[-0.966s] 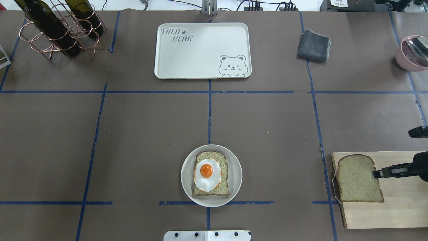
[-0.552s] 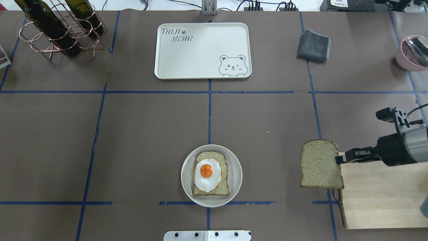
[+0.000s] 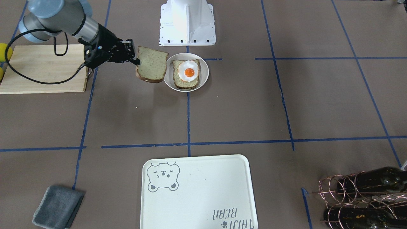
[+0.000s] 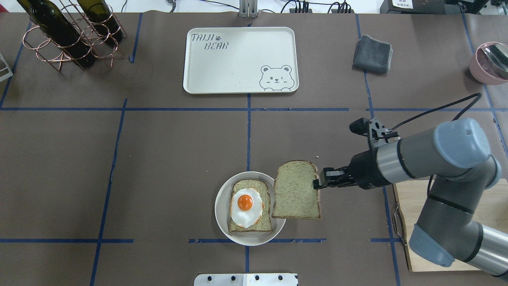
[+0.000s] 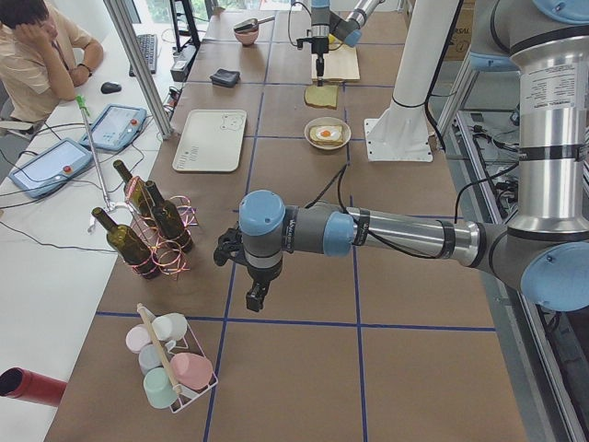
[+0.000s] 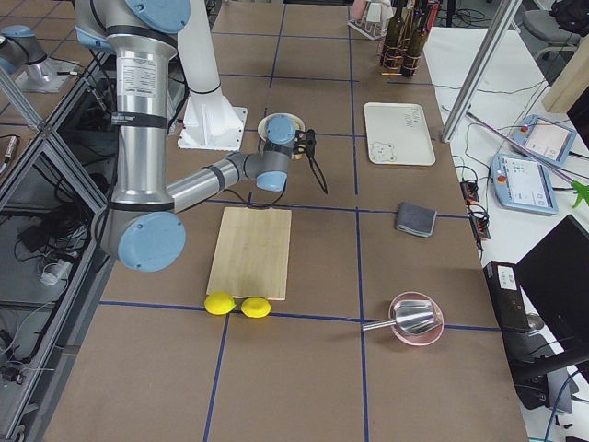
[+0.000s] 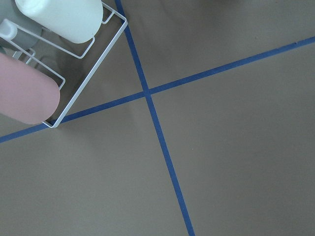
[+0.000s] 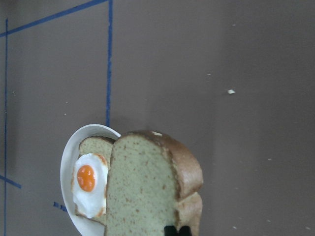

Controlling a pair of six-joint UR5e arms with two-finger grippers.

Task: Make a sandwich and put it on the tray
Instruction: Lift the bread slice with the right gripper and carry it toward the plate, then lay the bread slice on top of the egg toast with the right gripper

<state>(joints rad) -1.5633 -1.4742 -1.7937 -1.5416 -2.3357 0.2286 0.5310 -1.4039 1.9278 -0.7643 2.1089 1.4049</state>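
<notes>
The right gripper (image 4: 317,183) has its fingers closed on the right edge of the second slice (image 4: 296,190). It holds the slice in the air just right of the plate (image 4: 220,222), and the slice's left edge overlaps the plate's right rim. The plate sits near the robot at the table's centre, with the first slice (image 4: 251,184) on it and the fried egg (image 4: 246,206) on top. The tray (image 4: 238,59) lies far across the table, well apart from them.

The overhead view shows only the held slice's flat face, while the right wrist view also shows its thick brown crust.

Only the exterior left view shows the left gripper (image 5: 257,296), hanging over the far-left part of the table, and I cannot tell whether its fingers are open or closed. Its wrist view shows tape lines and a corner of a wire basket (image 7: 95,64) holding a pink cup (image 7: 24,91).

A second ago the second slice lay on the wooden board (image 4: 406,210) at the near right. Since then it has been lifted and carried left to the plate, and the plate, egg and tray have stayed put
</notes>
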